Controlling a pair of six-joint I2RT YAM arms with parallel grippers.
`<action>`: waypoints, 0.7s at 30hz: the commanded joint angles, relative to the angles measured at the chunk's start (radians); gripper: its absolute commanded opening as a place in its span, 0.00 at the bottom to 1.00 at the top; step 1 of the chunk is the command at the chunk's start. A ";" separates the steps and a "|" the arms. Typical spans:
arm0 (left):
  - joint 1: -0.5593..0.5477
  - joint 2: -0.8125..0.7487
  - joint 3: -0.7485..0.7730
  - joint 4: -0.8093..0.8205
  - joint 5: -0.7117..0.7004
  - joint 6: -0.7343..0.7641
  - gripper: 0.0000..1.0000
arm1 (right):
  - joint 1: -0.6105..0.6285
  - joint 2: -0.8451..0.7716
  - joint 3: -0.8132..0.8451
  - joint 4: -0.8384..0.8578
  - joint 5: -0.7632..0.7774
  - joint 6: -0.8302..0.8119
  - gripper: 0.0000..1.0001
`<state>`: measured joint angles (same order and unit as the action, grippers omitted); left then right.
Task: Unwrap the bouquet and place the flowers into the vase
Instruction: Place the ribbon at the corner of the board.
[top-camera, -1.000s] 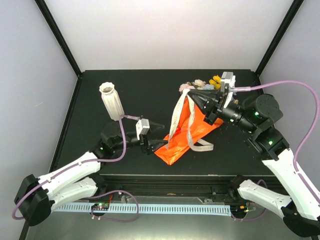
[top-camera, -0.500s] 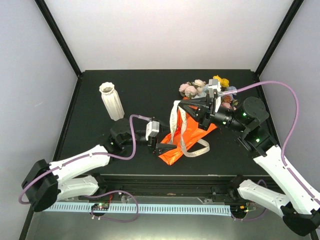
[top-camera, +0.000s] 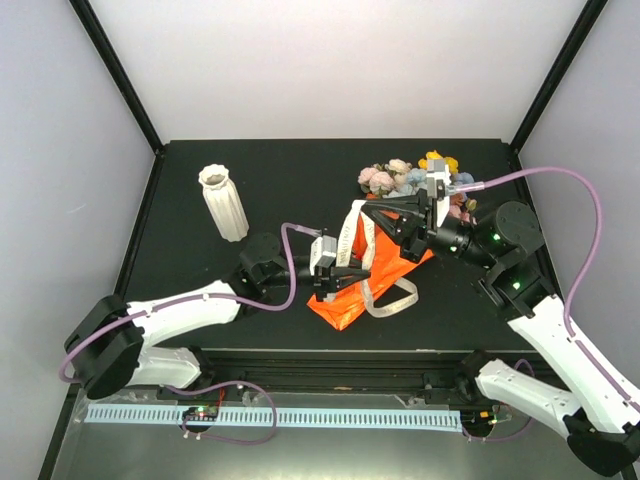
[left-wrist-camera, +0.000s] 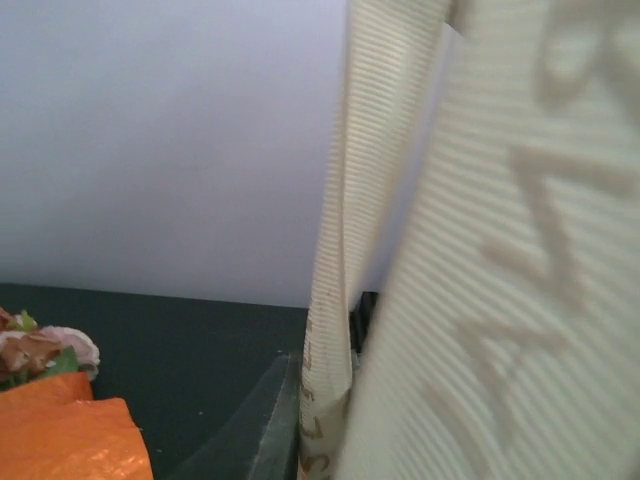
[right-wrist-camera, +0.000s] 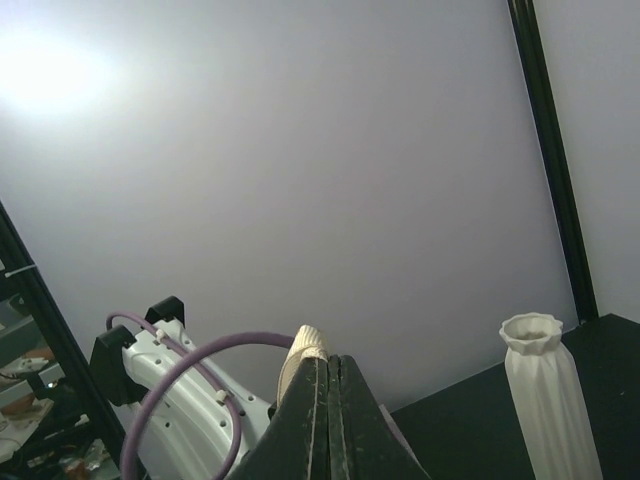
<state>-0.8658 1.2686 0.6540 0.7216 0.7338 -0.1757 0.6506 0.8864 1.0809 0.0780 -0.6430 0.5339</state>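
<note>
While the right gripper is pinching the cream ribbon above the orange-wrapped bouquet lying mid-frame, and the left gripper is nearly closed, a hard pull is risking dragging it along whole.

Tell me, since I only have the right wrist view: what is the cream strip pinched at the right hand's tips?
Observer: In the top view it is the cream ribbon, lifted by the right hand and trailing down over the bouquet and its orange paper.
Operator: Where is the left hand?
Observer: The left hand is at the hanging strands, by the paper's near end.
Operator: Flowers in?
Observer: No; the flowers poke from the wrap's far end, none in the vase.
</note>
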 joint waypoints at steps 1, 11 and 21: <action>-0.006 0.002 0.027 0.082 -0.047 0.013 0.04 | 0.003 -0.027 -0.027 0.028 0.029 0.017 0.01; 0.012 -0.134 -0.010 -0.107 -0.289 0.087 0.02 | 0.004 -0.090 -0.066 -0.128 0.223 -0.043 0.20; 0.035 -0.345 0.117 -0.363 -0.590 0.209 0.02 | 0.004 -0.223 -0.099 -0.316 0.507 -0.038 0.78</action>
<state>-0.8387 1.0004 0.6662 0.4812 0.3294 -0.0658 0.6506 0.7021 0.9840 -0.1513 -0.2802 0.4934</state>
